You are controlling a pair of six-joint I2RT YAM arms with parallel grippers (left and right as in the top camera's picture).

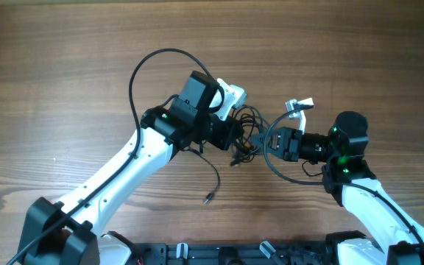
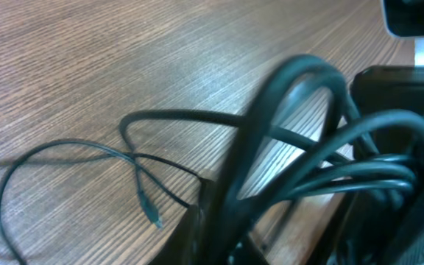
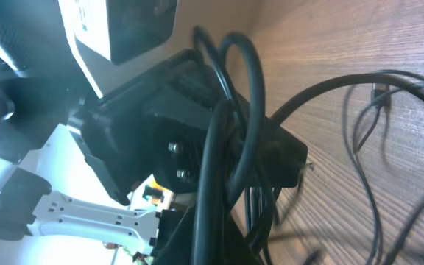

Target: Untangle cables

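The cables (image 1: pixel 252 118) form a small dark knot of loops at mid-table, between my two grippers. My left gripper (image 1: pixel 235 140) is at the knot's left side and looks shut on the cables. My right gripper (image 1: pixel 269 141) faces it from the right, also shut on the cables. One loose strand trails down to a small plug (image 1: pixel 207 197). In the left wrist view, blurred loops (image 2: pixel 293 81) rise from the jaws (image 2: pixel 271 246), and a thin strand with a plug (image 2: pixel 152 213) lies on the wood. In the right wrist view, a cable (image 3: pixel 249 73) runs through the jaws (image 3: pixel 227 243).
The left arm's own thicker black wire (image 1: pixel 135 73) arcs above the wooden table (image 1: pixel 65 59). The left gripper's black body (image 3: pixel 160 118) fills the right wrist view close ahead. Thin strands (image 3: pixel 366 169) lie on the table at that view's right.
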